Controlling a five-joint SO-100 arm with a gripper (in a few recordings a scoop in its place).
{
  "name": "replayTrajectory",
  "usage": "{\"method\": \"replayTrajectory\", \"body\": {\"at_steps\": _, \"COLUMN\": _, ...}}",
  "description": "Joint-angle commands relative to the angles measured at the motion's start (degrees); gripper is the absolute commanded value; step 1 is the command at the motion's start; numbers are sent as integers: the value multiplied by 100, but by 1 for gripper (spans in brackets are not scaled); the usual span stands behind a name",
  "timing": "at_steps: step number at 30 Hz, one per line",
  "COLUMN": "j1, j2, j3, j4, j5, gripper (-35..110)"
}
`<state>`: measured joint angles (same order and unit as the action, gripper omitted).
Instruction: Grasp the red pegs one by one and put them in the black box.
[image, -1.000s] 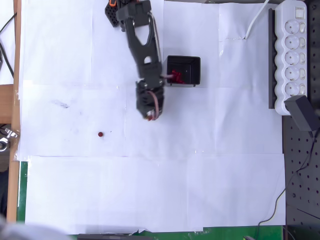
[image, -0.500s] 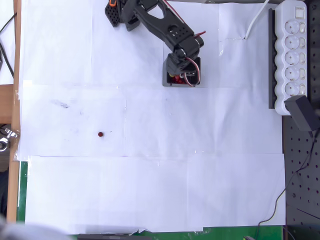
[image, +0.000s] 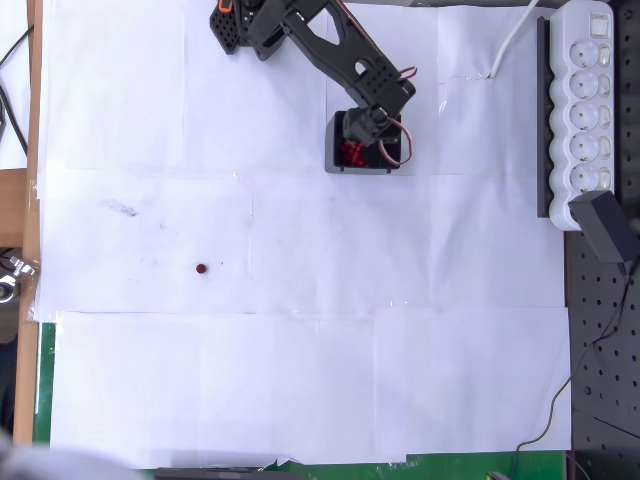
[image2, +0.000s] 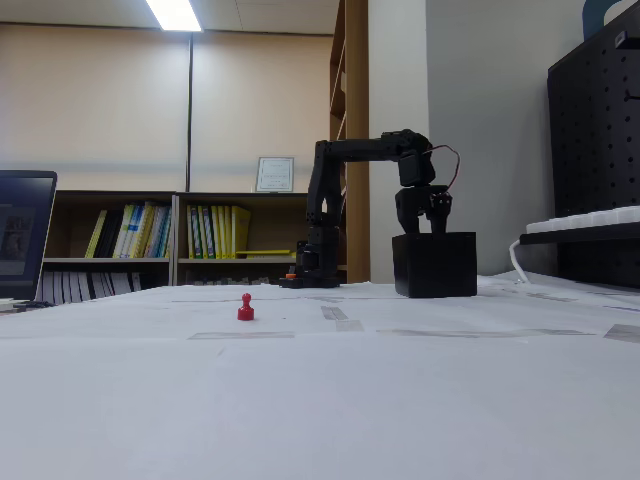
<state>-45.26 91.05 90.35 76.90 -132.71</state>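
- The tool (image: 366, 143) hangs directly over the black box (image: 336, 160), pointing down into it; whether its jaws are apart or together, and whether they grip anything, cannot be told from either view.
- Red pegs (image: 351, 153) show as a small red cluster inside the box in the overhead view, at its left half, partly hidden by the tool.
- One lone red peg (image: 201, 269) stands on the white paper-covered surface (image: 300, 350), well apart from the box. In the overhead view it lies down and to the left of the tool; in the fixed view it is left of the box and nearer the camera.
- Judging from this, the coming move turns on that diagonal: the tool must lift clear of the box wall, then swing far left and outward from the arm's base to reach the peg.
- The fixed view shows the lone peg (image2: 245, 307) upright, round head on top, so its long axis is vertical; the overhead view gives a mere dot.
- The fixed view hides the box's contents behind its wall (image2: 435, 265); the overhead view reveals them.
- A white power strip (image: 588, 110) lies at the right edge, away from the work.
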Motion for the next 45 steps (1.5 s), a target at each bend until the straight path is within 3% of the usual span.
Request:
{"method": "replayTrajectory", "body": {"at_steps": 1, "j1": 185, "j2": -492, "j3": 501, "j4": 272, "j5": -88, "gripper": 21}}
{"method": "replayTrajectory", "body": {"at_steps": 8, "j1": 1151, "j2": -2681, "j3": 677, "j4": 185, "j5": 255, "gripper": 28}}
{"method": "replayTrajectory", "body": {"at_steps": 13, "j1": 2839, "j2": -2813, "j3": -53, "j4": -387, "j5": 1204, "gripper": 27}}
{"method": "replayTrajectory", "body": {"at_steps": 16, "j1": 3981, "j2": -2505, "j3": -1406, "j4": -1890, "j5": 2074, "gripper": 27}}
{"method": "replayTrajectory", "body": {"at_steps": 21, "j1": 5150, "j2": -1503, "j3": -3305, "j4": -5353, "j5": 3261, "gripper": 27}}
{"method": "replayTrajectory", "body": {"at_steps": 24, "j1": 5396, "j2": -817, "j3": -3709, "j4": -7014, "j5": 3621, "gripper": 27}}
{"method": "replayTrajectory", "body": {"at_steps": 28, "j1": 5484, "j2": 44, "j3": -3595, "j4": -7954, "j5": 3858, "gripper": 27}}
{"method": "replayTrajectory", "body": {"at_steps": 45, "j1": 5845, "j2": 2646, "j3": -2373, "j4": -9712, "j5": 4228, "gripper": 27}}
